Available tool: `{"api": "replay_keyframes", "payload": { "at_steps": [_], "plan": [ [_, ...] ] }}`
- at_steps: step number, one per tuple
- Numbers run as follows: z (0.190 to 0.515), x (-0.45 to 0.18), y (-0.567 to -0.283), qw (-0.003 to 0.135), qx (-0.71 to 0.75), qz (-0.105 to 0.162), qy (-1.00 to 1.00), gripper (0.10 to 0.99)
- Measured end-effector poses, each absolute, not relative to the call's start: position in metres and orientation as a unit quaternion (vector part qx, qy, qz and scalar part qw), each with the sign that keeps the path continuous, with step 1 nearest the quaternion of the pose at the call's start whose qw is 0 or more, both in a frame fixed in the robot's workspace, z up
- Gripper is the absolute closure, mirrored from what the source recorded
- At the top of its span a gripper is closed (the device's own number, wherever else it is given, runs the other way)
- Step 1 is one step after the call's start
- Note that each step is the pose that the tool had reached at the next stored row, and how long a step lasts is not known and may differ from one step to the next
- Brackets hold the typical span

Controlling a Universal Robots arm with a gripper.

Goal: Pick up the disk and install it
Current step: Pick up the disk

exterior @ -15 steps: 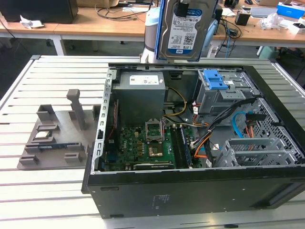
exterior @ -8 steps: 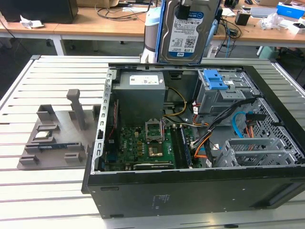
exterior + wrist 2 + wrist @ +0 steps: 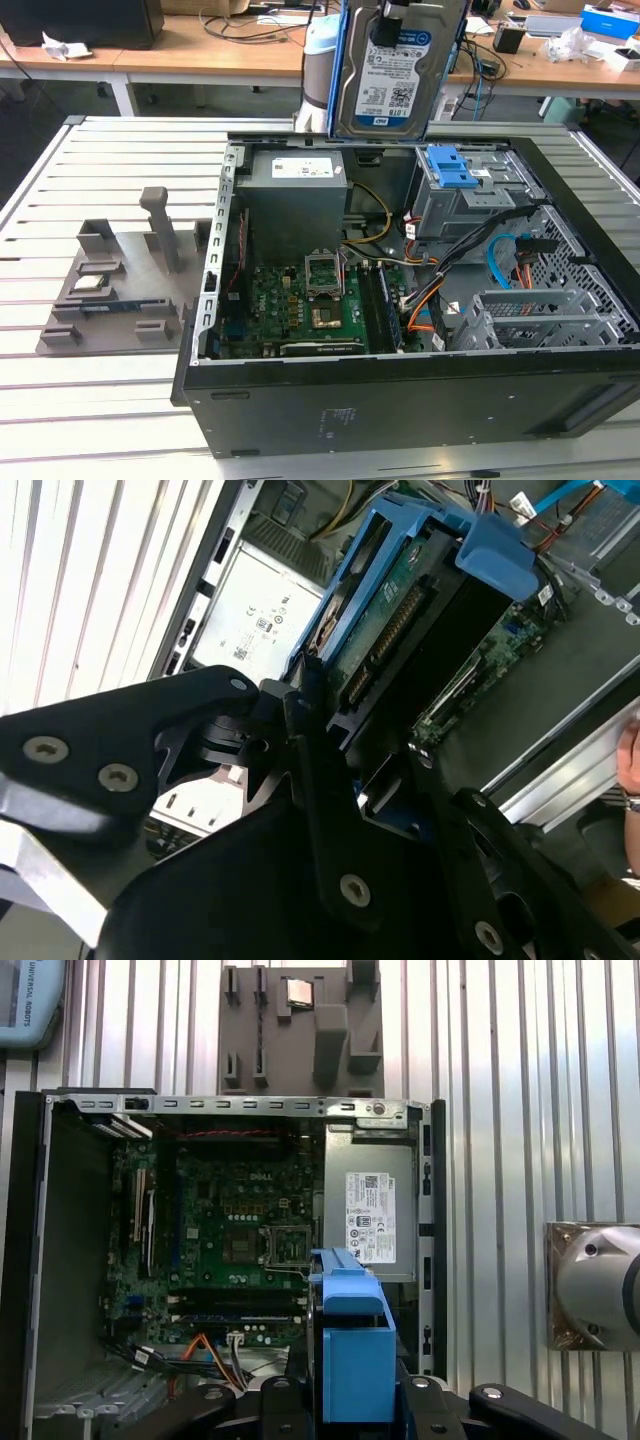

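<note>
The fingers (image 3: 315, 780) of the gripper (image 3: 345, 735) are closed on the disk (image 3: 385, 630), clamping 1 end of it by its blue frame (image 3: 355, 1360), so the pickup part of the task looks done. In the second wrist view the disk runs away from the grip with its green circuit side showing. In the exterior view it stands upright in the air with its label facing the camera, and it touches nothing but the gripper. It hangs over the far edge of the case (image 3: 400, 400), clear of the metal below. The case lies open on the slatted desk (image 3: 100, 420). Its power supply (image 3: 295, 195) sits against the far wall, and the motherboard (image 3: 300, 300) lies nearer the front wall. A blue latch plate (image 3: 455, 170) sits toward the far corner on the exterior view's right. The grey cages (image 3: 545, 315) in the near corner on that side appear empty. The installing, by my judgement, is all left to do: the disk is in no bay, and I cannot tell which bay is meant for it. Farthest from the gripper, a grey fixture (image 3: 110, 290) rests on the desk just beside the case, on the exterior view's left, and it carries no disk.
</note>
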State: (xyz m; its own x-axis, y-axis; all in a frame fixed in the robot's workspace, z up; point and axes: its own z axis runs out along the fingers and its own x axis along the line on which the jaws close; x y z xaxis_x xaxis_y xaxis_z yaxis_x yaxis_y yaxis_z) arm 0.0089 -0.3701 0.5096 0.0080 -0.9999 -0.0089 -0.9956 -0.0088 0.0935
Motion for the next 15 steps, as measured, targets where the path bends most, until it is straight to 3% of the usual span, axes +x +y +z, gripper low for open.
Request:
{"api": "replay_keyframes", "payload": {
  "at_steps": [15],
  "plan": [
    [0.509,0.009,-0.399,0.03,0.709,-0.036,-0.703,0.722]
  ]
}}
